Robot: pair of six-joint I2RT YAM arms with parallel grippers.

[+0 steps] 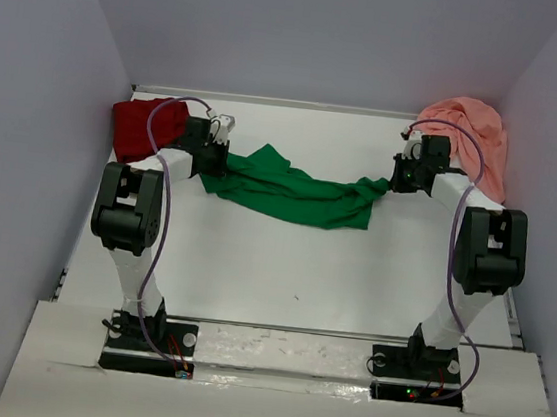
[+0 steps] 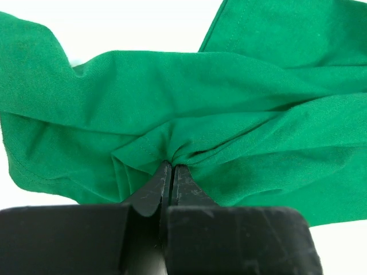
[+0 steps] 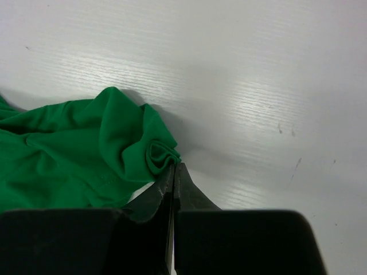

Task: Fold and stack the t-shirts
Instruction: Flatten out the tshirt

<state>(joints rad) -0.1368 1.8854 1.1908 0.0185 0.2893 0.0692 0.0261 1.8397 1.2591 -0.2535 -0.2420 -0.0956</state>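
Both tools clench the green t-shirt [image 1: 300, 193] — left tool [image 2: 172, 167] at its left end, right tool [image 3: 174, 166] at its right corner. Best drawn apart evenly to spread it flat.

A white table [image 1: 282, 269] sits between 3 plain walls [image 1: 319, 32] (pale lavender-grey), evenly lit.

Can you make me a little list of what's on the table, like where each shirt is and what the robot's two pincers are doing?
green shirt: crumpled, stretched between the two pincers, towards the back of the table
left pincer: shut on the green shirt's left end
right pincer: shut on the green shirt's right end
dark red shirt: bunched up in the far left corner
salmon-pink shirt: bunched up in the far right corner
shirts folded: none yet
stack: not started
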